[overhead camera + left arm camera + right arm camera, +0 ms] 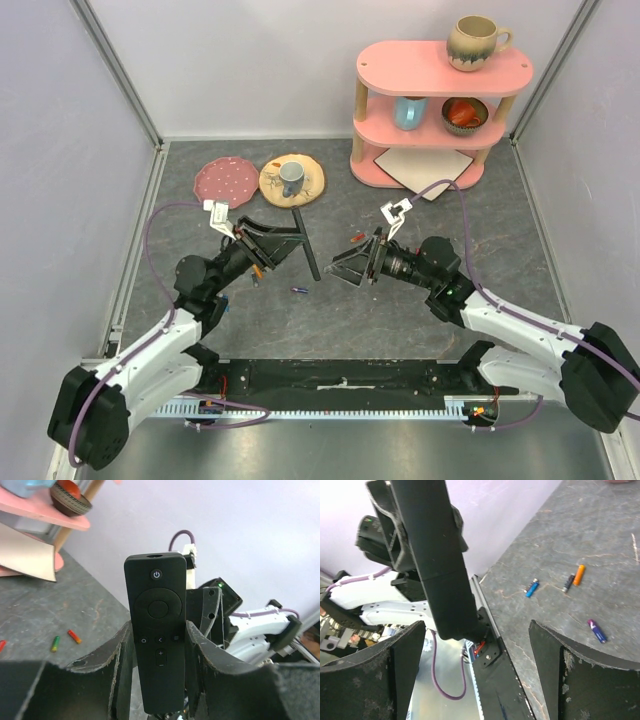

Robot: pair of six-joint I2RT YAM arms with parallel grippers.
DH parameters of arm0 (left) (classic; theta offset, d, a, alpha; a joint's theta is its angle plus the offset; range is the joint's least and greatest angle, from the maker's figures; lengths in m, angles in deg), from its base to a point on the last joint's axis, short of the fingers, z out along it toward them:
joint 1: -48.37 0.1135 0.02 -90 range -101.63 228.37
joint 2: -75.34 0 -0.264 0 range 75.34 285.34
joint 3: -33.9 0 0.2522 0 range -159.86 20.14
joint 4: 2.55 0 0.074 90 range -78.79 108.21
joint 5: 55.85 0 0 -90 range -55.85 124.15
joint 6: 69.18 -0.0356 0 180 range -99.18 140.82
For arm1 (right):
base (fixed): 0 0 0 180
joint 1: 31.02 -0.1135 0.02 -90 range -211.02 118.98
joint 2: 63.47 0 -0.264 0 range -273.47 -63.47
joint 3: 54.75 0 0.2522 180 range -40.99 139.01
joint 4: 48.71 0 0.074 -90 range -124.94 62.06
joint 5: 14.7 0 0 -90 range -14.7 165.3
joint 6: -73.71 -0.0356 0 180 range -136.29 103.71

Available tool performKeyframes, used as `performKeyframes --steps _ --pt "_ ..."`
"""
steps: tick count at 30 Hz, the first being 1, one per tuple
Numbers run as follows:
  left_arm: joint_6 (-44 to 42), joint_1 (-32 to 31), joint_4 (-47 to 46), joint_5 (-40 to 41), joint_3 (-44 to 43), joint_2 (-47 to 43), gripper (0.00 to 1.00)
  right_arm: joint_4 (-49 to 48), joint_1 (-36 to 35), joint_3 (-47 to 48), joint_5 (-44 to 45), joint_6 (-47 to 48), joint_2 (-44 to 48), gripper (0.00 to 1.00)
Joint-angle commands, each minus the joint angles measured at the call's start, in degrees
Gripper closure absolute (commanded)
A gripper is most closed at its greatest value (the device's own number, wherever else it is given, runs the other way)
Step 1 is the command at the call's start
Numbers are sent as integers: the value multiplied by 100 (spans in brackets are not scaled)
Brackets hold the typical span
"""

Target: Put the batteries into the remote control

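With the remote control (156,605) pinched in the left gripper (283,243) above the counter (330,322) and the right gripper (345,268) spread empty beside it, a bump could twist the remote control loose.

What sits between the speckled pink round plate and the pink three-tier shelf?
A tan round plate carrying a grey-blue mug, shown in the top external view.
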Motion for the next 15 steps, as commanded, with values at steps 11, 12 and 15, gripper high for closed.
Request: performKeyframes --steps 11,12,15 --pt "1409 -4 -2736 -839 184 1059 98 -423 -93 226 -248 190 250 11" --pt "1427 -4 -2745 -848 149 1085 98 -264 -129 280 -204 278 198 11" --pt "1462 -13 -2754 -892 52 1165 98 -96 -243 394 -151 481 101 13"
